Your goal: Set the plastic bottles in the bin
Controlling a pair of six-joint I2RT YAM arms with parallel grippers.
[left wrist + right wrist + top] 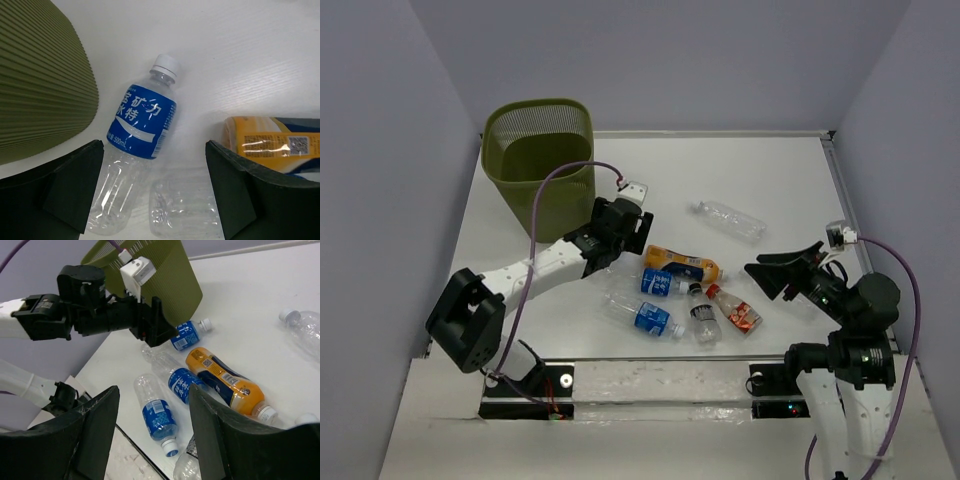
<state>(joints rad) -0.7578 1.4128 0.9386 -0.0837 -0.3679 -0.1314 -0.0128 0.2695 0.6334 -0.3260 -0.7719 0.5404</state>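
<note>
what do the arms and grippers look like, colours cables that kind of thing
The left arm and right arm have white links and chunky black joints. A purple cable loops along each, and a small white camera box sits at each wrist. The left gripper and right gripper each have two matte black, wedge-shaped fingers.

The bin (40, 85) is matt, ribbed plastic. The blue-labelled bottle (142, 125) is clear, glossy plastic. The table (250, 60) looks white, faintly grained.
</note>
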